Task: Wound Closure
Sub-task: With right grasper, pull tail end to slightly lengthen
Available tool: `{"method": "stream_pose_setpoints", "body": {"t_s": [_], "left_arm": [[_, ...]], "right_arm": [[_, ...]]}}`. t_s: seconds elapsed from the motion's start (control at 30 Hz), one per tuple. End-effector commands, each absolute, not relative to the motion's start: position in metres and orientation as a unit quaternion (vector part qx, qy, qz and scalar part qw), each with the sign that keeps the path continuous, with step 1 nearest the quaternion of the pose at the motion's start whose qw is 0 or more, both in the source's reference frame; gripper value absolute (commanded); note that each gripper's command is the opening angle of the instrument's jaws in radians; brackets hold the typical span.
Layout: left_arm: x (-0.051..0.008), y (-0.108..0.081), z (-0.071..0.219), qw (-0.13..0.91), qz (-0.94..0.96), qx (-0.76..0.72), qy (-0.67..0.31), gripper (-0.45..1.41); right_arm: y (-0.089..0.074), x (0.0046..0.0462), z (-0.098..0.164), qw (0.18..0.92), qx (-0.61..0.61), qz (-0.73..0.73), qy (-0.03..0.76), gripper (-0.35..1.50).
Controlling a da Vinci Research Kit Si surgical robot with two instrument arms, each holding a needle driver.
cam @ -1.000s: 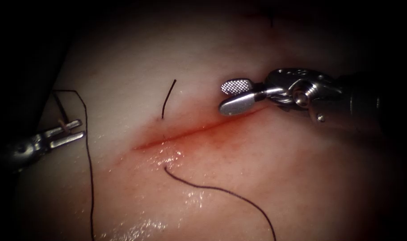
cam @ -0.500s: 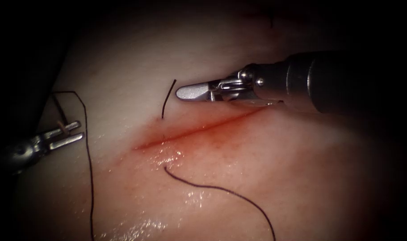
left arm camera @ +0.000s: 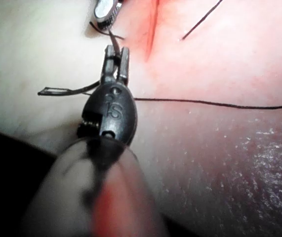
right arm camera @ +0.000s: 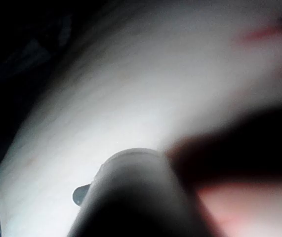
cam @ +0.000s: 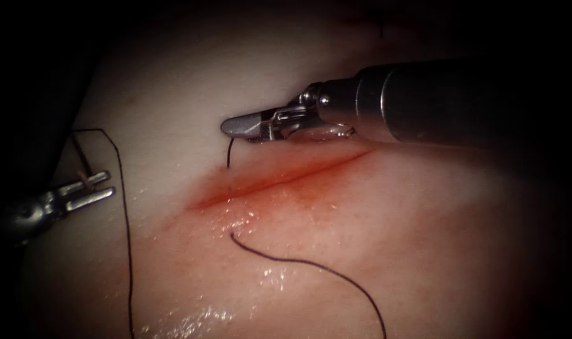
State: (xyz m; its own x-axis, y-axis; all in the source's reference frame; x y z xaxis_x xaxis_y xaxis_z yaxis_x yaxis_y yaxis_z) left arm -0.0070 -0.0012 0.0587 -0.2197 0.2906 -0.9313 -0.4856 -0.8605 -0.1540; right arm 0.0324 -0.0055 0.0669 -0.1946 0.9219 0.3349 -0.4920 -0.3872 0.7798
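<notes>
At the frame's left edge, the left tool (cam: 88, 190) clamps the needle (cam: 83, 171), parked off the tissue (cam: 172, 81) with its thread (cam: 127, 251) trailing. Mid-frame lies the cut (cam: 279, 181). The right tool (cam: 245, 129), whose jaw state I cannot tell, reaches the short thread end (cam: 229, 154) above it, probably to grasp it.

The right tool (cam: 235, 125) covers the upper end of the short thread (cam: 229, 154) you see standing from the tissue (cam: 424, 251). The long thread (cam: 311, 270) runs off the endoscope view's bottom edge. Your right wrist view is blurred.
</notes>
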Motion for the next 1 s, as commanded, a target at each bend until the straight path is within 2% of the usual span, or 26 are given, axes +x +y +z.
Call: {"method": "stream_pose_setpoints", "body": {"t_s": [0.03, 0.13, 0.23, 0.27, 0.3, 0.33, 0.43, 0.5, 0.67, 0.8, 1.0], "left_arm": [[-0.0075, -0.0011, 0.0594, 0.250, 0.776, -0.573, 0.085, -0.45], [-0.0075, -0.0011, 0.0594, 0.250, 0.776, -0.573, 0.085, -0.45], [-0.0075, -0.0011, 0.0594, 0.250, 0.776, -0.573, 0.085, -0.45], [-0.0075, -0.0011, 0.0594, 0.250, 0.776, -0.573, 0.085, -0.45], [-0.0075, -0.0011, 0.0594, 0.250, 0.776, -0.573, 0.085, -0.45], [-0.0075, -0.0011, 0.0594, 0.250, 0.776, -0.573, 0.085, -0.45], [-0.0074, -0.0012, 0.0594, 0.249, 0.776, -0.573, 0.086, -0.45], [-0.0074, -0.0013, 0.0594, 0.249, 0.776, -0.573, 0.086, -0.45], [-0.0074, -0.0014, 0.0595, 0.248, 0.777, -0.572, 0.086, -0.45], [-0.0072, -0.0015, 0.0595, 0.250, 0.776, -0.573, 0.085, -0.45], [-0.0072, -0.0015, 0.0595, 0.250, 0.776, -0.572, 0.085, -0.45]], "right_arm": [[-0.0051, 0.0335, 0.0675, 0.487, 0.408, 0.725, 0.265, 1.26], [-0.0051, 0.0341, 0.0677, 0.488, 0.408, 0.725, 0.263, 1.21], [-0.0051, 0.0346, 0.0677, 0.491, 0.405, 0.726, 0.259, 0.96], [-0.0052, 0.0347, 0.0677, 0.497, 0.403, 0.724, 0.258, 0.73], [-0.0052, 0.0348, 0.0677, 0.510, 0.398, 0.719, 0.255, 0.31], [-0.0052, 0.0349, 0.0677, 0.522, 0.393, 0.713, 0.254, 0.04], [-0.0052, 0.0353, 0.0678, 0.549, 0.383, 0.700, 0.250, -0.15], [-0.0053, 0.0354, 0.0679, 0.564, 0.377, 0.690, 0.253, -0.35], [-0.0056, 0.0351, 0.0681, 0.619, 0.360, 0.652, 0.252, -0.35], [-0.0054, 0.0345, 0.0678, 0.627, 0.359, 0.609, 0.327, -0.35], [-0.0055, 0.0337, 0.0662, 0.672, 0.334, 0.462, 0.473, -0.35]]}}
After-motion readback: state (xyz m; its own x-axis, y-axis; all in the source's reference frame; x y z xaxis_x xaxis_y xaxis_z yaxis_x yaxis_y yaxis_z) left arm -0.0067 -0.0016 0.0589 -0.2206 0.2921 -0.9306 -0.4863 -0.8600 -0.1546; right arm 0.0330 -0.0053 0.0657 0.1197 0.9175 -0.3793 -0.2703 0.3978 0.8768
